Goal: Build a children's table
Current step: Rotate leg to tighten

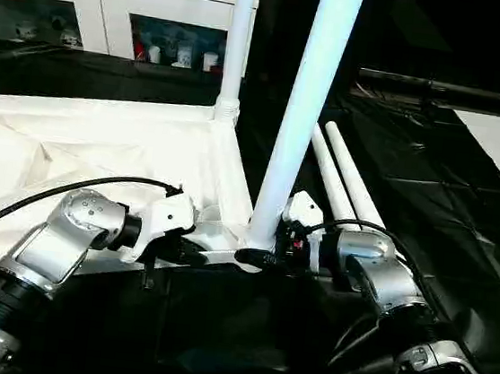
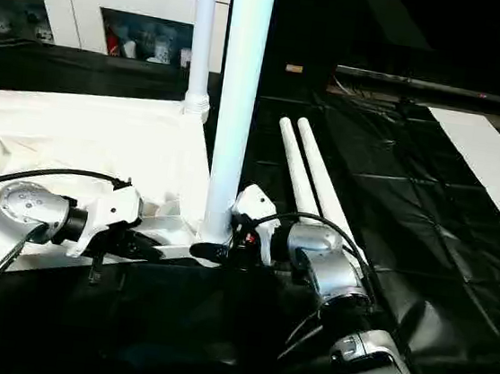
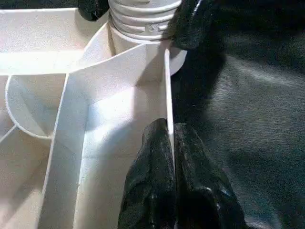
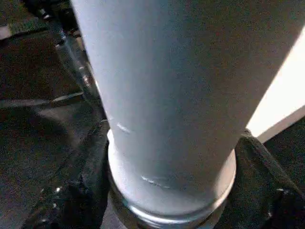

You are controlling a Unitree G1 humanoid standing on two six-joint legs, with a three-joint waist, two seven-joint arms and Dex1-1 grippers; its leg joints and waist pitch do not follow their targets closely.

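1. The tabletop is lying upside down on a black sheet, ribbed side up. One leg is standing in the far corner socket, and a second leg is standing in the near one.
2. The thin side wall of the tabletop is being pinched by the left gripper, fingers nearly closed on it, just beside the near socket.
3. The base of the near leg is being straddled by the right gripper, a finger on each side; whether it is actually being gripped cannot be told.
4. The plastic is being judged light, stiff and smooth, so a low hold near the socket is being favoured against slipping and tipping.
5. Two spare legs are lying close on the right, with open sheet beyond. The near table edge is being kept close to the grippers, and a cabinet is standing well behind.
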